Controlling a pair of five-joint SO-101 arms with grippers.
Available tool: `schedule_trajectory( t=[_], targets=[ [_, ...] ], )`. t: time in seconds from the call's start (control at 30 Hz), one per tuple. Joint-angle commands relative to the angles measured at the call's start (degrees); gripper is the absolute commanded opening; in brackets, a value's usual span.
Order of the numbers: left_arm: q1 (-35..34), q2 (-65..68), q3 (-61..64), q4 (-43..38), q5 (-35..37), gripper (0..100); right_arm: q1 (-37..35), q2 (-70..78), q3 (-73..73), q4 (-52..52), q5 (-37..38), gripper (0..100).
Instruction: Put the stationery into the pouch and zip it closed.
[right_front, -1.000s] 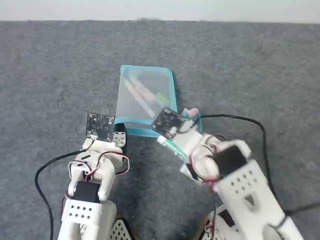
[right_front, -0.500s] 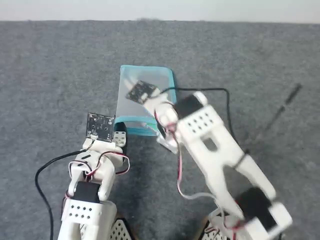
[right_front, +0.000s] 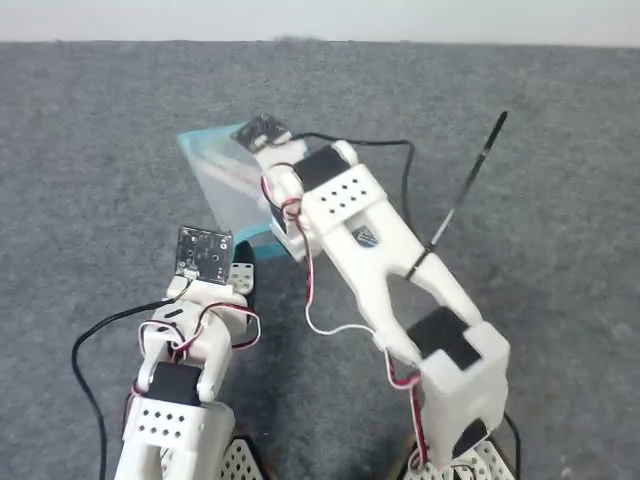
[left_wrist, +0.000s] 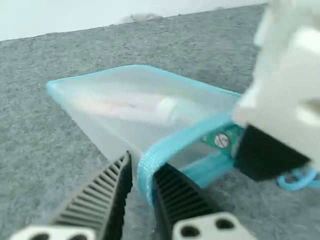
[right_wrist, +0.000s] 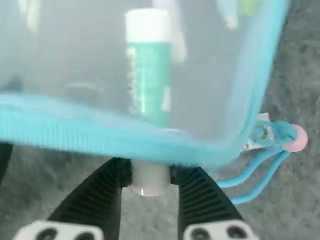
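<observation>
A translucent pouch (right_front: 215, 172) with a teal border lies skewed on the grey carpet, with pens showing dimly inside. My left gripper (left_wrist: 141, 169) is shut on the teal edge at the near corner of the pouch (left_wrist: 125, 100). My right gripper (right_wrist: 150, 176) is shut on a green-and-white marker (right_wrist: 148, 85); most of its length shows through the pouch wall (right_wrist: 215, 60), past the teal rim. In the high view the right arm (right_front: 345, 205) reaches over the pouch's mouth and hides it. The zipper pull (right_wrist: 260, 135) with a pink bead (right_wrist: 299, 138) hangs at the pouch's corner.
Grey carpet (right_front: 540, 120) covers the whole table, with open room to the right and far side. A black cable (right_front: 470, 185) stands up from the right arm. The left arm (right_front: 195, 340) sits at the near left.
The right arm swung from beside the pouch's right corner over its mouth, carrying the marker inside. The pouch got pushed and turned leftward. The left arm stayed put.
</observation>
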Motion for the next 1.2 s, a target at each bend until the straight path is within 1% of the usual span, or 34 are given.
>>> schedule_trajectory(
  t=[0.0, 0.13, 0.27, 0.33, 0.5, 0.63, 0.7, 0.83, 0.93, 1.0, 1.07, 1.1, 1.13, 1.17],
  targets=[
    [2.0, -1.1, -1.5, -2.2, -0.4, 1, -0.3, 0.4, -10.7, -0.8, -2.5, 1.0],
    [2.0, -1.1, -1.5, -2.2, -0.4, 1, -0.4, 2.5, -15.4, 1.9, -0.4, 2.4],
    [2.0, -1.1, -1.5, -2.2, -0.4, 1, -0.5, 3.2, -15.6, 3.2, 1.1, 16.9],
    [2.0, -1.1, -1.5, -2.2, -0.4, 1, -1.1, 3.1, -15.6, 3.2, 1.5, 22.3],
    [1.7, -1.1, -1.4, -2.2, -0.4, 1, -1.0, 1.1, -15.5, 3.3, 0.4, 22.0],
    [1.7, -1.1, -1.4, -2.2, -0.4, 1, -0.2, -5.0, -15.5, 6.6, 0.9, 22.0],
    [1.6, -1.1, -1.4, -2.2, -0.4, 1, 0.3, -8.5, -15.5, 8.6, 2.5, 22.0],
    [1.5, -1.1, -1.7, -2.2, -0.4, 1, 3.6, -14.5, -15.2, 11.5, 3.6, 22.0],
    [1.4, -1.1, -1.9, -2.2, -0.4, 1, 5.8, -18.6, -9.8, 10.9, 4.6, 21.9],
    [-0.5, -1.1, -3.3, -1.8, 0.0, 1, 7.1, -21.5, -4.1, 9.5, 6.1, 21.8],
    [-3.3, -1.1, -5.9, -0.4, 0.8, 1, 8.7, -25.1, 4.5, 5.1, 6.9, 21.7],
    [-4.0, -1.1, -7.3, 1.1, 2.3, 1, 9.4, -27.1, 9.8, 1.9, 6.9, 21.7],
    [-3.4, -1.1, -8.5, 2.5, 3.5, 1, 10.1, -29.1, 15.5, -2.1, 6.9, 21.7],
    [-1.2, -1.1, -9.4, 4.0, 4.0, 1, 10.4, -31.3, 21.6, -6.4, 7.5, 21.7]
  ],
)
